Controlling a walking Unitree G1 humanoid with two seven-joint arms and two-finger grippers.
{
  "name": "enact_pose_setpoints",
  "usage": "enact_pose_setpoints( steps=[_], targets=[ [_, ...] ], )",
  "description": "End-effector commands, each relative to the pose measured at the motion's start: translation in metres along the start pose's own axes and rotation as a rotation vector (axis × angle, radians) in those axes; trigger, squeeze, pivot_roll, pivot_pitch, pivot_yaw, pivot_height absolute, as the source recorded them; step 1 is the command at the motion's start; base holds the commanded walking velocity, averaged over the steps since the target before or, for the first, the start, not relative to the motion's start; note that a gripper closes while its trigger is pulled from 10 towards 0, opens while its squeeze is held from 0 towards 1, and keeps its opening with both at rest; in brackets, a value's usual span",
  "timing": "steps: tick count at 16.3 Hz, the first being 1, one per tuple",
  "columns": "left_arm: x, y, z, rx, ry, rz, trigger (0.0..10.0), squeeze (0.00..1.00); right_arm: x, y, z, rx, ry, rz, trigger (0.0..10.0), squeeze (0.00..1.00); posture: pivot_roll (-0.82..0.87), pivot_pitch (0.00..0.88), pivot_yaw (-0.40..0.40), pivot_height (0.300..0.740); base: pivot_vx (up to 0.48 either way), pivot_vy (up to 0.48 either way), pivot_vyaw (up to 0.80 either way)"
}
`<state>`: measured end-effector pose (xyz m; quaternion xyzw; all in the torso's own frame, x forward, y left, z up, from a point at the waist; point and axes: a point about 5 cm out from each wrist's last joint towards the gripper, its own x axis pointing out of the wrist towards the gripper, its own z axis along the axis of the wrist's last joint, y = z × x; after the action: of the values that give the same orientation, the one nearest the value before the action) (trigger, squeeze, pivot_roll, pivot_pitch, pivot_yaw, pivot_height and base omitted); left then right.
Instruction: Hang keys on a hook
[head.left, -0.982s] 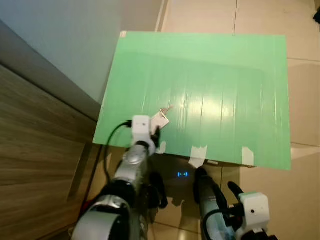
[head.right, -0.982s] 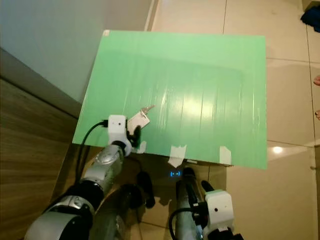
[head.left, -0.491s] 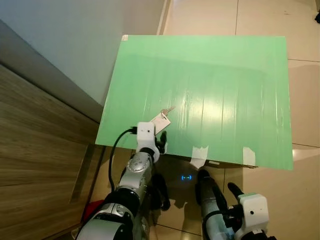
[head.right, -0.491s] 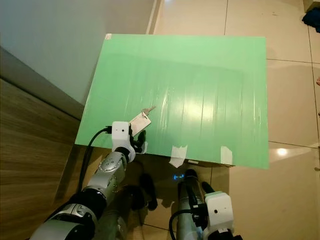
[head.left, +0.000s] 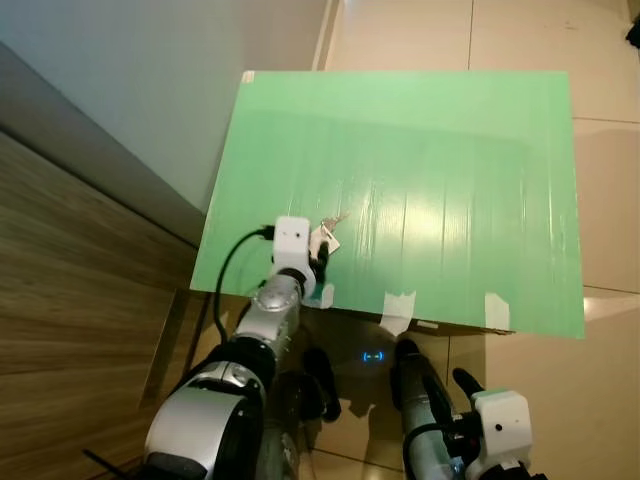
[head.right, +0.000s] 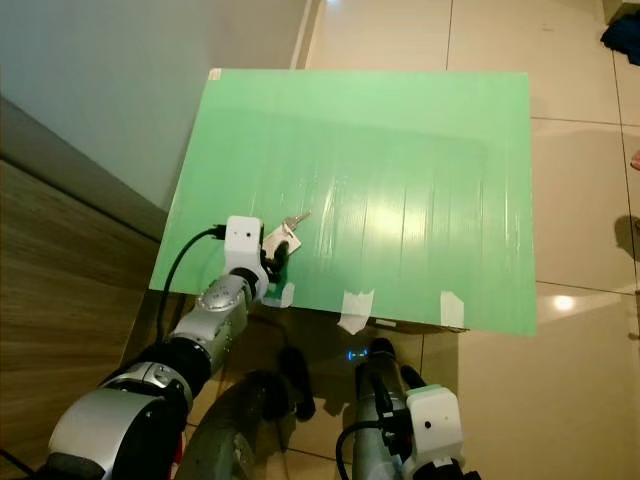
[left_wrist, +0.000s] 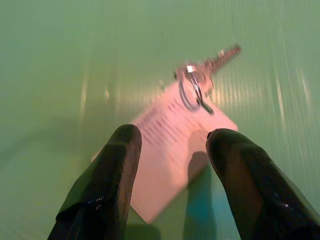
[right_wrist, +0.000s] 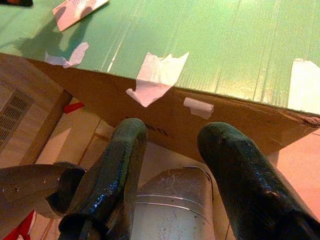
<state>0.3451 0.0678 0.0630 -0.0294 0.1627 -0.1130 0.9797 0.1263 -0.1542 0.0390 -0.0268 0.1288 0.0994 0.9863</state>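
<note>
Reaching forward, left gripper (left_wrist: 170, 145) parted over keys (left_wrist: 202, 80), green board (head.left: 450, 180)

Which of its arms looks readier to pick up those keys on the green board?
The left. Its left gripper hangs open right over the keys and their tag, near the green board edge. The right gripper sits off to the side, past the board's front edge.

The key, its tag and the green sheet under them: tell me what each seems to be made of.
Key: metal, silvery and shiny, with bright glints on it and on its ring.
Tag: pale flat card or plastic, matte, with faint printed lines; which one is unclear.
Green sheet: probably corrugated plastic, glossy, with fine parallel ribs and streaked reflections, taped over a brown cardboard box.
</note>
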Motion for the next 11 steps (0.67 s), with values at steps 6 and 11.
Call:
enact_pose_setpoints(
  steps=[6, 11],
  targets=[
    [0.000, -0.009, -0.011, -0.085, 0.065, -0.005, 10.0, 0.00, -0.011, 0.010, -0.007, 0.021, 0.032, -0.006, 10.0, 0.00, -0.45, 0.371, 0.195, 0.727, 0.000, 0.000, 0.00],
    [0.003, 0.004, 0.001, -0.050, 0.051, 0.031, 10.0, 0.00, -0.014, 0.010, -0.009, 0.023, 0.042, -0.013, 10.0, 0.00, -0.46, 0.382, 0.195, 0.727, 0.000, 0.000, 0.00]
  ],
)
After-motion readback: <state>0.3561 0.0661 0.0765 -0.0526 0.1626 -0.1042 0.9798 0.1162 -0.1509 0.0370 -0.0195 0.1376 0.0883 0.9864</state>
